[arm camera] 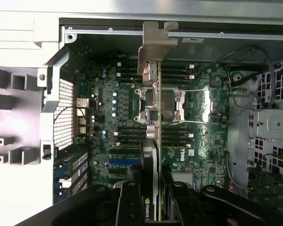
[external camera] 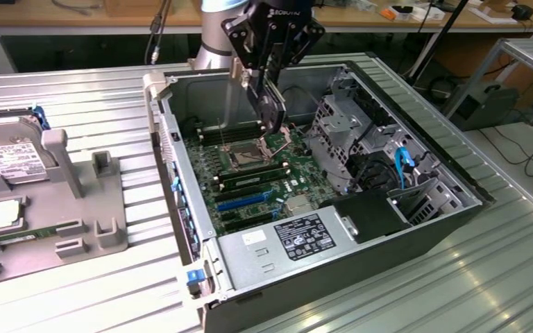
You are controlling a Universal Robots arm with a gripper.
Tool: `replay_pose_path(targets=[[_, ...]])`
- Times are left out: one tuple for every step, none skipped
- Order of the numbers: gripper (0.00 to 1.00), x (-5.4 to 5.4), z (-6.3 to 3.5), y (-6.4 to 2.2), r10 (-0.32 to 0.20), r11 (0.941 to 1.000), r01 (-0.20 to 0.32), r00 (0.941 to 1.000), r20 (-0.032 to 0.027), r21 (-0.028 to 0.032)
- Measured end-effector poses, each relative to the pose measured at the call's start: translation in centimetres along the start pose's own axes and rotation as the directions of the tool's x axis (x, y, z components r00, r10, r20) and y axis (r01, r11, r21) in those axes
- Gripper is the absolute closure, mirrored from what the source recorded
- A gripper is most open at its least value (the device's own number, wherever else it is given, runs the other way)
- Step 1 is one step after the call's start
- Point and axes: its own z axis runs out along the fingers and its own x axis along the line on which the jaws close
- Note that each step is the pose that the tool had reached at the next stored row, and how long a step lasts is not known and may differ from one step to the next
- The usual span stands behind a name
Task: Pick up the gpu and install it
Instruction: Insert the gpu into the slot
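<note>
Arm (external camera: 213,48): pointing down over open case (external camera: 341,277) | jaws: clamped on gpu (external camera: 271,111), edge-on above motherboard (arm camera: 104,117)

Black end effector (arm camera: 150,188), grey arm (external camera: 213,48)

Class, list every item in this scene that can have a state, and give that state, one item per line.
gripper: shut on the gpu.
gpu: held on edge above the motherboard, not seated.
computer case: lying on its side, open.
blue expansion slot: empty.
hard drive: resting in the grey holder.
</note>
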Motion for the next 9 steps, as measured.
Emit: replay_pose_path(targets=[[0.73, 0.0, 0.0, 0.0, -0.013, 0.9999, 0.013, 0.9999, -0.0005, -0.0001], [0.73, 0.0, 0.0, 0.0, -0.022, 0.9998, 0.022, 0.9998, -0.0009, -0.0003], [0.73, 0.0, 0.0, 0.0, -0.028, 0.9996, 0.028, 0.9996, -0.0011, -0.0003], [0.73, 0.0, 0.0, 0.0, -0.036, 0.9993, 0.036, 0.9993, -0.0014, -0.0004], [0.73, 0.0, 0.0, 0.0, -0.042, 0.9991, 0.042, 0.9991, -0.0017, -0.0005], [0.73, 0.0, 0.0, 0.0, -0.053, 0.9986, 0.053, 0.9986, -0.0021, -0.0006], [0.73, 0.0, 0.0, 0.0, -0.066, 0.9978, 0.066, 0.9978, -0.0027, -0.0008], [0.73, 0.0, 0.0, 0.0, -0.073, 0.9974, 0.073, 0.9974, -0.0029, -0.0009], [0.73, 0.0, 0.0, 0.0, -0.081, 0.9967, 0.081, 0.9967, -0.0033, -0.001]])
